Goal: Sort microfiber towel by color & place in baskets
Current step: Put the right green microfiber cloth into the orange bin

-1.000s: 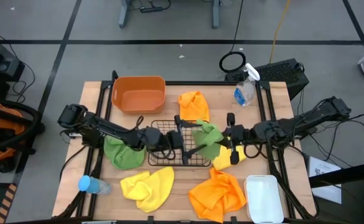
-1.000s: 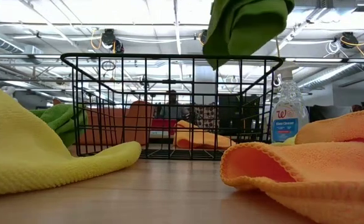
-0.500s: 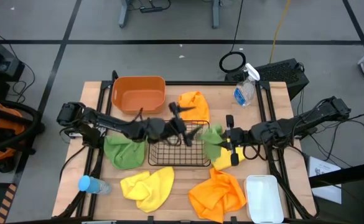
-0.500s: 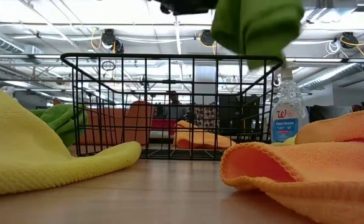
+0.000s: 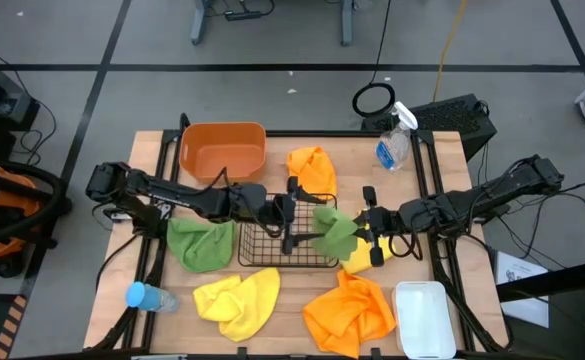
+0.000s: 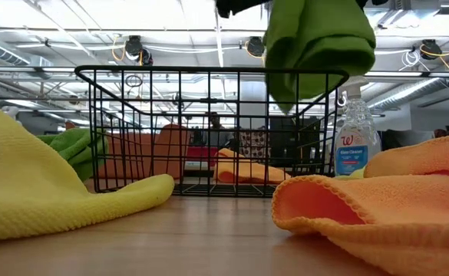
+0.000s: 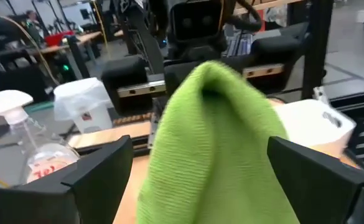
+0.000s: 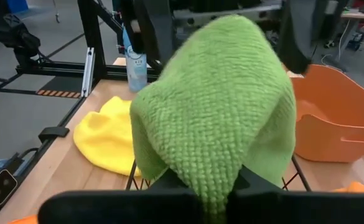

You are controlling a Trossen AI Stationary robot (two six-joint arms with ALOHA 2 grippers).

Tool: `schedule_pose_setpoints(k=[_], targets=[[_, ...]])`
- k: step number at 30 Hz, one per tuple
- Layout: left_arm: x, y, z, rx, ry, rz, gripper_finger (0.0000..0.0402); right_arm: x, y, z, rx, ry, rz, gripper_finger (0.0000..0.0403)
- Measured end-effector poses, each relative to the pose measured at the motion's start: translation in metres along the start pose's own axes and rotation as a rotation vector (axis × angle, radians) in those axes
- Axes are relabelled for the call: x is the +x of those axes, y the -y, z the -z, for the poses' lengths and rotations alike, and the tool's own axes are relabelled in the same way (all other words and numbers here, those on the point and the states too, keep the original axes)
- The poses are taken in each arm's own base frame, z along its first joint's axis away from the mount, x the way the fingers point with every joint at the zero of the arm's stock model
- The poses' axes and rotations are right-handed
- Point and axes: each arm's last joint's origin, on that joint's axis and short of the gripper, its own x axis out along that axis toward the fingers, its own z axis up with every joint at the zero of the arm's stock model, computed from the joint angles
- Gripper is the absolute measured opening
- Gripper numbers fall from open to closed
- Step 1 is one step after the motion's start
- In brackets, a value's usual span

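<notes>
Right pincer [image 5: 357, 228] clenched on a green towel [image 5: 335, 229], holding it raised over the right edge of the black wire basket [image 5: 262, 250]. Left pincer [image 5: 290, 215] released, over the basket, fingers spread just beside the cloth. Second green towel [image 5: 198, 244] lies on the counter [image 5: 432, 200] left of the basket.

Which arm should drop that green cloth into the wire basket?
Right, probably. The right gripper pinches the green towel, which hangs over the black basket at its right rim. The left gripper has its fingers open, holding nothing.
</notes>
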Motion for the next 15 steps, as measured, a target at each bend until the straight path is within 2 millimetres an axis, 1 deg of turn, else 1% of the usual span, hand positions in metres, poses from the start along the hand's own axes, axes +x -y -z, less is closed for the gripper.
schedule_pose_setpoints(k=[4,8,9,11,13,15], targets=[[-0.006,0.009,-0.006,-0.081,-0.008,0.028,0.0373,0.0,0.0,0.0,-0.014,0.002,0.001,0.0002],[-0.006,0.023,-0.007,-0.115,-0.012,0.039,0.0381,0.0,0.0,-0.001,-0.015,0.014,0.0,0.0002],[-0.005,0.027,-0.005,-0.111,-0.02,0.016,0.0386,0.0,0.0,-0.001,-0.016,0.014,0.0,0.0002],[-0.004,0.035,-0.003,-0.094,-0.052,-0.089,0.0396,0.0,0.0,-0.001,-0.017,0.014,0.001,0.0002],[-0.006,0.042,-0.003,-0.081,-0.061,-0.176,0.0398,0.0,0.0,-0.001,-0.017,0.014,0.001,0.0002],[-0.005,0.049,-0.006,-0.087,-0.037,-0.183,0.0398,0.0,0.0,-0.001,-0.018,0.015,0.003,0.0002]])
